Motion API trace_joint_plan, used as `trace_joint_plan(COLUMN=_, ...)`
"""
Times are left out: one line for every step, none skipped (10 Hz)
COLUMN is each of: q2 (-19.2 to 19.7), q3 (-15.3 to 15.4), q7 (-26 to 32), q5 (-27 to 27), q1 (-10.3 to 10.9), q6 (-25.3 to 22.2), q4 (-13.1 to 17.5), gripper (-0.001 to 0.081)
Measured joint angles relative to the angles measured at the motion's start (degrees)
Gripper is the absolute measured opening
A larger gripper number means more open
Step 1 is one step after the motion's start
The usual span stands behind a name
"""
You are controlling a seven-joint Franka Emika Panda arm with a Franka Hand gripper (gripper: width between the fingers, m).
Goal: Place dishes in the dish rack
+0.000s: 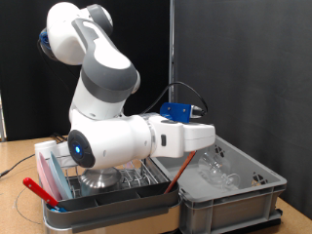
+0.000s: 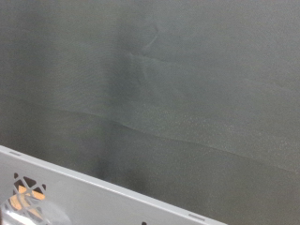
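Observation:
The dish rack [image 1: 136,183], silver wire in a tray, sits at the exterior view's bottom left. A small shiny steel bowl [image 1: 97,178] lies upside down in it. Two plates stand on edge at the rack's left end, a pink one and the light-blue one. Clear glass pieces [image 1: 216,172] lie in the large grey bin [image 1: 244,195] on the right. My gripper [image 1: 209,136] hangs level above the bin, above the glass, pointing towards the dark curtain. Its fingers do not show in the wrist view, which holds curtain, the bin's wall and rim [image 2: 84,186], and some clear glass.
A red utensil [image 1: 39,189] lies across the rack's left front corner. A thin orange-brown stick [image 1: 179,173] leans at the rack's right end, next to the bin. A dark curtain [image 1: 253,68] closes off the back. The arm's bulky white links hang over the rack.

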State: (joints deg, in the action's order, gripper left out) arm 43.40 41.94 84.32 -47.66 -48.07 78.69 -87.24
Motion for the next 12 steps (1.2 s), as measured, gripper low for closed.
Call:
trace_joint_plan(q2=0.11, q3=-0.12, q7=0.0, q5=-0.01, q1=-0.01, q6=0.11, q4=-0.02, gripper=0.0805)
trace_joint_plan(q2=0.36, q3=-0.16, q7=0.57, q5=1.01, q1=0.07, q6=-1.08, q4=0.26, gripper=0.0805)
trace_joint_plan(q2=0.51, q3=-0.05, q7=1.94, q5=3.7, q1=0.53, q6=-3.93, q4=1.23, gripper=0.0805)
trace_joint_plan(q2=0.52, q3=0.16, q7=3.4, q5=6.47, q1=1.39, q6=-6.42, q4=2.67, gripper=0.0805)
trace_joint_plan(q2=0.5, q3=0.62, q7=4.87, q5=9.02, q1=2.28, q6=-8.49, q4=4.14, gripper=0.0805)
trace_joint_plan(q2=0.37, q3=1.19, q7=6.11, q5=11.36, q1=3.15, q6=-10.32, q4=5.57, gripper=0.0805)
trace_joint_plan(q2=0.12, q3=1.91, q7=7.18, q5=13.55, q1=4.0, q6=-11.34, q4=6.92, gripper=0.0805)
trace_joint_plan(q2=-0.22, q3=2.53, q7=7.61, q5=15.53, q1=4.87, q6=-12.08, q4=8.19, gripper=0.0805)
trace_joint_plan(q2=-0.3, q3=2.93, q7=7.64, q5=19.39, q1=6.22, q6=-14.71, q4=10.32, gripper=0.0805)
trace_joint_plan(q2=-0.18, q3=2.94, q7=7.42, q5=23.9, q1=8.23, q6=-18.55, q4=13.23, gripper=0.0805)
trace_joint_plan(q2=0.17, q3=2.8, q7=6.02, q5=26.94, q1=10.28, q6=-22.58, q4=15.7, gripper=0.0805)
trace_joint_plan(q2=1.94, q3=1.89, q7=4.25, q5=28.65, q1=12.19, q6=-25.97, q4=18.74, gripper=0.0805)
